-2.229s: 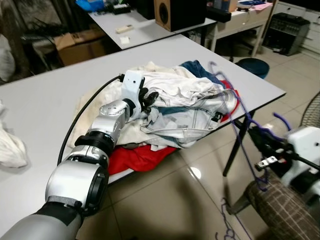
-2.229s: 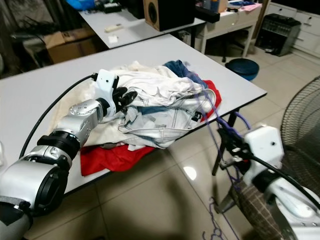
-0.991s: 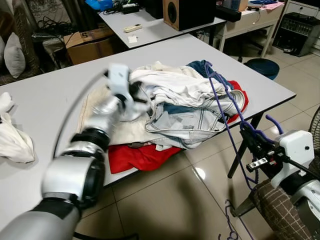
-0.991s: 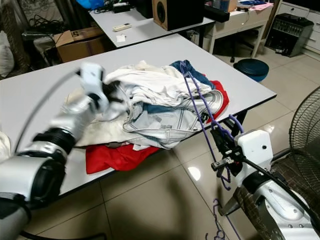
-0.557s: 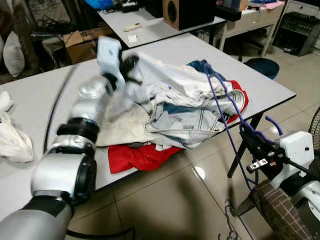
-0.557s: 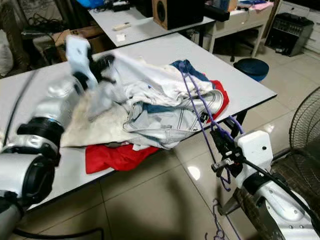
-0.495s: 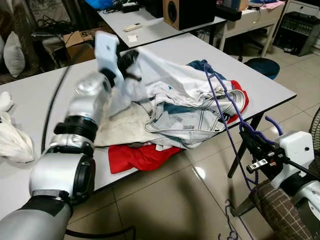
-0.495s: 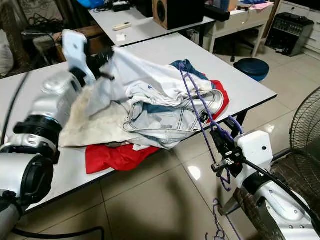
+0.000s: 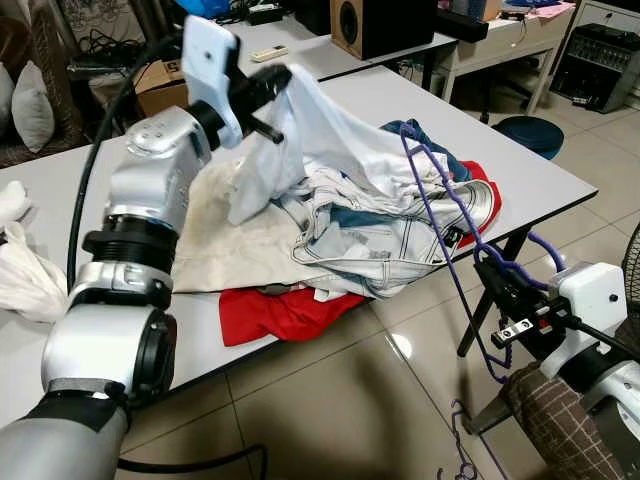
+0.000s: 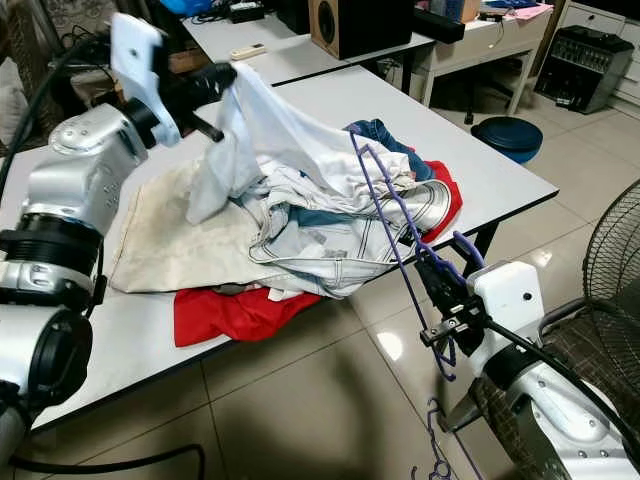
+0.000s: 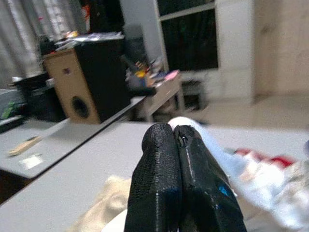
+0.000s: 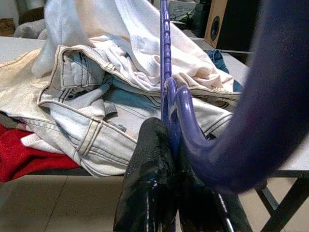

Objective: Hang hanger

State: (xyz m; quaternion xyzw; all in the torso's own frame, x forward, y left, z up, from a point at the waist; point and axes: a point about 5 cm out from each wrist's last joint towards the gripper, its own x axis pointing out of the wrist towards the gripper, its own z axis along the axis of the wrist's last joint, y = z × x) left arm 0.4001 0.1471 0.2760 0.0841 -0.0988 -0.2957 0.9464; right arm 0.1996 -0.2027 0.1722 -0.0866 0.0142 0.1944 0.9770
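A purple plastic hanger [image 9: 440, 205] stands up from my right gripper [image 9: 492, 272], which is shut on it just off the table's front right edge; its hook [image 9: 537, 247] curls toward me. In the right wrist view the purple hanger [image 12: 169, 92] runs up between the closed black fingers [image 12: 149, 188]. My left gripper [image 9: 268, 88] is raised above the pile, shut on a white garment [image 9: 320, 135] that drapes down from it onto the heap. The left wrist view has its fingers [image 11: 164, 179] pressed together over white cloth.
A heap of clothes lies on the grey table [image 9: 520, 170]: pale jeans [image 9: 375, 245], a red garment [image 9: 270, 310], a cream cloth [image 9: 230, 245]. A white bundle [image 9: 25, 280] sits at the far left. A fan grille [image 10: 610, 260] and chair [image 9: 560, 430] stand at right.
My left gripper has lifted up and back, pulling the white garment off the pile so it now hangs stretched. The right gripper still holds the hanger in about the same place.
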